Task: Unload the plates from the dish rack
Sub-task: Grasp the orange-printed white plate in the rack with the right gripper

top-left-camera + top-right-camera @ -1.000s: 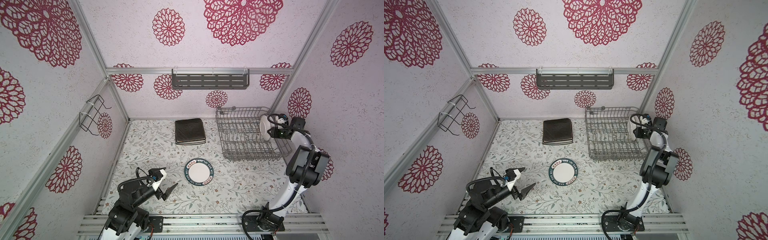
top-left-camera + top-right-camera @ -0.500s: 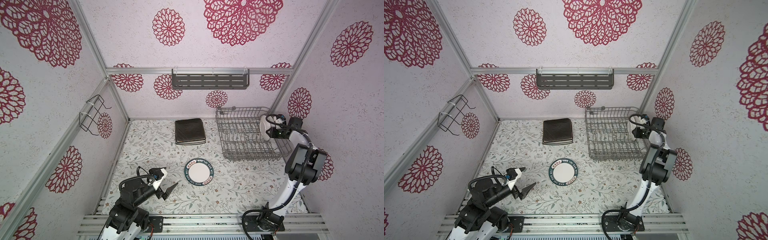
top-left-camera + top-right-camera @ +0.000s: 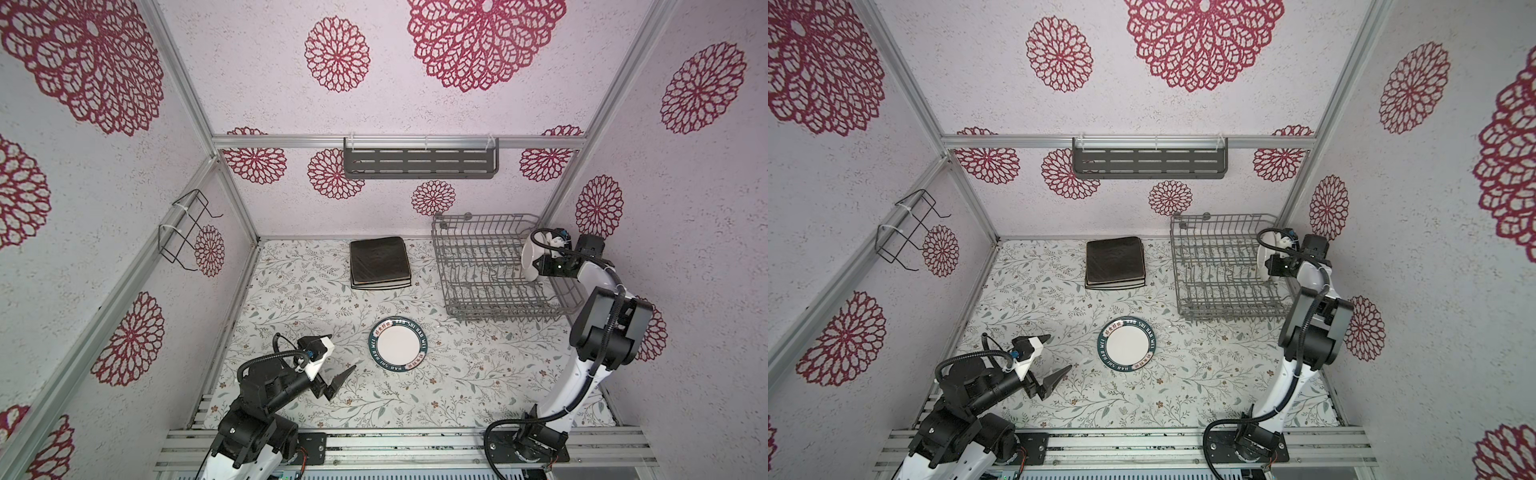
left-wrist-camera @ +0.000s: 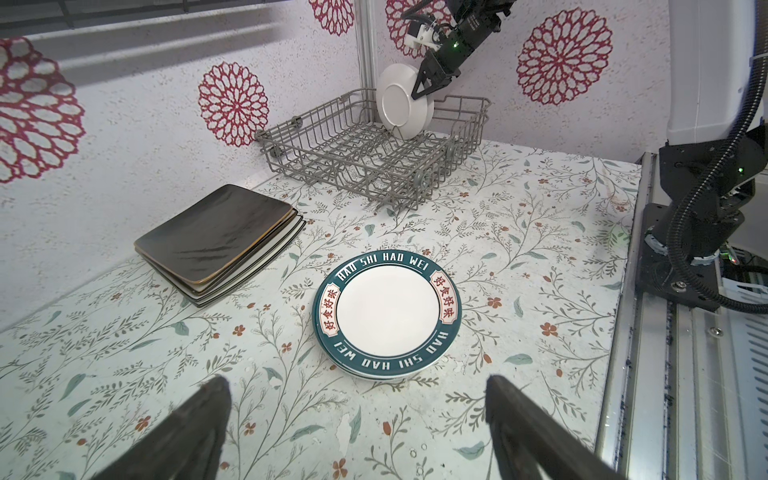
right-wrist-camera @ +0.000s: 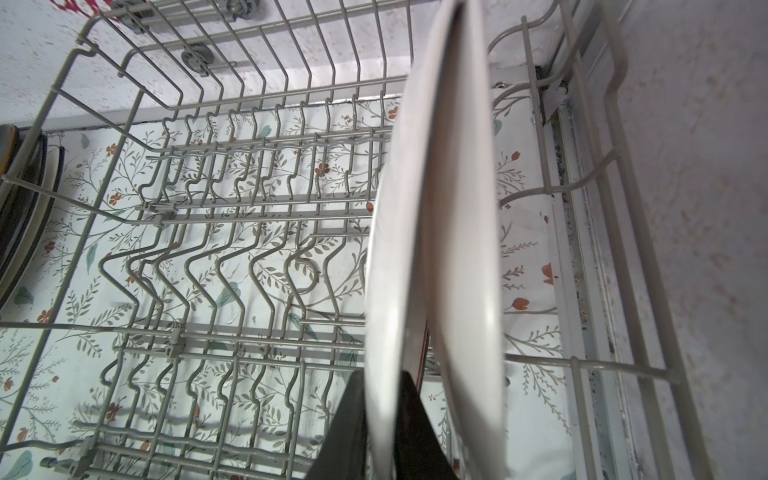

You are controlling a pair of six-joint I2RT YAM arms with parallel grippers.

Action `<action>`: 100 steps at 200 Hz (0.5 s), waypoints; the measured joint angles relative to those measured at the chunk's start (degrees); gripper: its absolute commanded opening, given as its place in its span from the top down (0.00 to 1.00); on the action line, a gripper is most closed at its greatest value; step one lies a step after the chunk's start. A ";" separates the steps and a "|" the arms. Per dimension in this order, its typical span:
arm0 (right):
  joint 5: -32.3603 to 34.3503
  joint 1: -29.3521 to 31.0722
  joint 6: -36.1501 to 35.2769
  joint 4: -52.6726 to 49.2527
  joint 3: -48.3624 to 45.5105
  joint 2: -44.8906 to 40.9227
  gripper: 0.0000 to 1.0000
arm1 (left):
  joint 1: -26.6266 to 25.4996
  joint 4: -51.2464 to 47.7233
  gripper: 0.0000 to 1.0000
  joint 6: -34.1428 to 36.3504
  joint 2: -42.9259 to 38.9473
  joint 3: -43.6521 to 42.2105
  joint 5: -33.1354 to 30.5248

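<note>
Counting from the rack outward: one grey wire dish rack point(image 3: 482, 217) sits at the far right corner of the floral table point(image 3: 478, 386), and two round white plates stand on edge at its right end, close side by side. Both top views make out only one of them. The right wrist view separates the gripped plate point(image 5: 395, 249) from its neighbour point(image 5: 461, 208) just beside it. The right gripper point(image 4: 419, 89) reaches in from above, jaws closed onto the gripped plate near its upper rim, one finger point(image 5: 349, 428) against each face.

Two stacks lie out on the table. One is of square and rectangular plates point(image 3: 380, 262) near the back wall, left of the rack, black on top, with about four layers showing in the left wrist view. The second is of round printed plates point(image 3: 398, 343) at mid-table, with at least two rims visible.

The left gripper point(image 3: 341, 352) hovers well above the table near the front left, jaws spread wide, holding nothing. On the walls hang one dark slotted shelf point(image 3: 419, 162) and one small black wire holder point(image 3: 187, 226)
</note>
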 measured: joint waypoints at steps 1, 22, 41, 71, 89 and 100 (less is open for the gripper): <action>0.00 0.02 0.00 0.00 0.00 0.00 0.86 | 0.00 0.00 0.03 0.02 -0.02 0.00 0.00; 0.04 0.13 -0.02 0.09 0.00 0.00 0.87 | 0.00 0.02 0.02 0.00 -0.22 0.00 0.02; 0.02 0.22 -0.24 0.00 0.09 0.00 0.87 | 0.00 0.02 0.02 0.02 -0.48 -0.02 0.02; -0.02 0.57 -1.95 -1.55 2.19 0.00 0.88 | 0.00 0.04 0.03 0.00 -0.98 -0.04 0.17; -0.76 1.05 -2.97 -2.45 3.41 0.00 0.90 | 0.00 0.04 0.03 0.00 -1.31 -0.15 0.17; -1.27 1.36 -3.63 -3.28 3.89 0.00 0.90 | 0.00 0.09 0.03 0.00 -1.46 -0.31 0.17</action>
